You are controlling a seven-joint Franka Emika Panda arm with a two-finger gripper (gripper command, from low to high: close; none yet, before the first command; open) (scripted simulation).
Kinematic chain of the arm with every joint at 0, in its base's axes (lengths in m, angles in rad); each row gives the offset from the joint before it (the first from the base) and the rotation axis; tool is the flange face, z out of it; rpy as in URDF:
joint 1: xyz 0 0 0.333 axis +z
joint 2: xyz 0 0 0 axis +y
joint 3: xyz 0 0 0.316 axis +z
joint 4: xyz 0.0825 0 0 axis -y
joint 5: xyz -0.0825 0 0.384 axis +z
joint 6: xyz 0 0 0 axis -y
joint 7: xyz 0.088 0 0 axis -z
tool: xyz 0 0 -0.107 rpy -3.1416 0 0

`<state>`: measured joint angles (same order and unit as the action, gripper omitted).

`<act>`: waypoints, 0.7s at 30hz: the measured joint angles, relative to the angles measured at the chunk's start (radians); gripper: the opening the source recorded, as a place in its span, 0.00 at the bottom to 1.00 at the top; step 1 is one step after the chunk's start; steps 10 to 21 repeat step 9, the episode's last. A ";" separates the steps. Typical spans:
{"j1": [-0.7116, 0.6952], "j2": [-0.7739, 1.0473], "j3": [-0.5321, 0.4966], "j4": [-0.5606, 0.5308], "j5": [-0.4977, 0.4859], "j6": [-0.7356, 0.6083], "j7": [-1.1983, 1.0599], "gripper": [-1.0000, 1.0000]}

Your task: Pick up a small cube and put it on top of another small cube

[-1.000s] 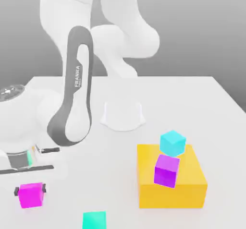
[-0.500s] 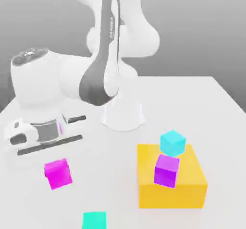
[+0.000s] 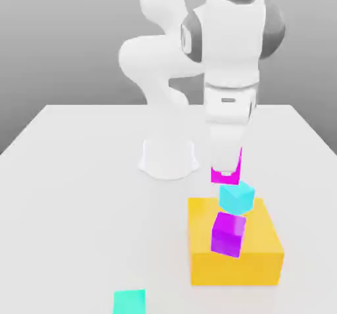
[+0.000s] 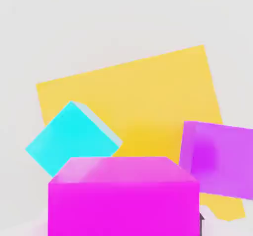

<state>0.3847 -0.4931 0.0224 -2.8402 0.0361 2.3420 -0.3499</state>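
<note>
My gripper (image 3: 226,173) hangs straight down from the arm and is shut on the small magenta-pink cube (image 3: 239,164). That cube hovers just above the light cyan cube (image 3: 237,197), slightly toward the exterior view's left of it, and I cannot tell whether they touch. The cyan cube rests on the back edge of the big yellow block (image 3: 263,247). In the hand view the magenta cube (image 4: 123,195) is closest, with the cyan cube (image 4: 71,138) and the yellow block (image 4: 128,96) beyond it.
A violet-purple cube (image 3: 228,234) (image 4: 217,158) sits on the yellow block in front of the cyan one. A teal cube (image 3: 129,301) lies on the white table (image 3: 79,194) near its front edge. The arm's round white base (image 3: 168,158) stands behind the block.
The arm lifted the magenta cube off the table at the exterior view's front left and swung it right, bringing it over the cyan cube. The other cubes have not moved.
</note>
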 joint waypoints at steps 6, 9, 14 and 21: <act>0.017 0.138 0.019 -0.066 -0.008 0.207 -0.008 1.00; 0.017 0.138 0.019 -0.066 -0.008 0.207 -0.008 1.00; 0.017 0.138 0.019 -0.066 -0.008 0.207 -0.008 1.00; 0.017 0.138 0.019 -0.066 -0.008 0.207 -0.008 1.00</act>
